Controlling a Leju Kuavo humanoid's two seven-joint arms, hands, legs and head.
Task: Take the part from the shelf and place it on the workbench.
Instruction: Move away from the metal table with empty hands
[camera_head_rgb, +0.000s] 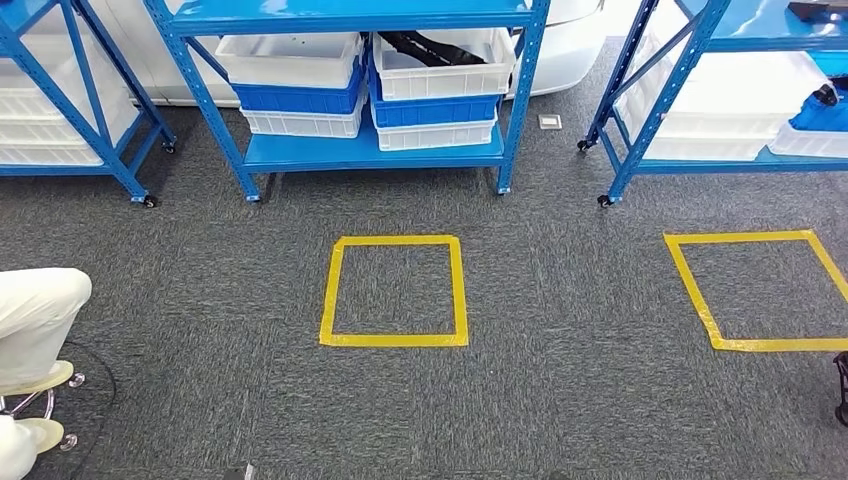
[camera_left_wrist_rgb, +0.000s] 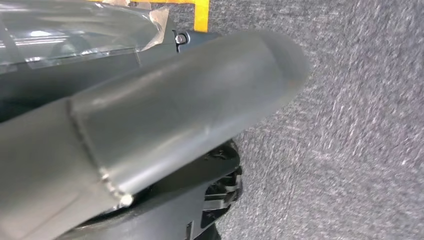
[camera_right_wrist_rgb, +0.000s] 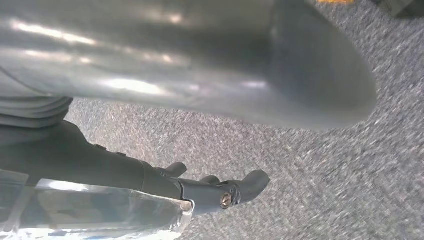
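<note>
Blue shelf straight ahead, black part in its upper-right white bin. Yellow tape square between. Left hand unclear; right hand empty, fingers apart.

Grey carpet floor bears two yellow tape squares. A blue metal shelf rack on it holds stacked white and blue plastic bins.

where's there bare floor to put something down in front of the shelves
Bare carpet inside the middle yellow tape square and inside the right one, and between them. Crowded: the middle shelf packed with stacked bins, and a seated person's leg at far left.
</note>
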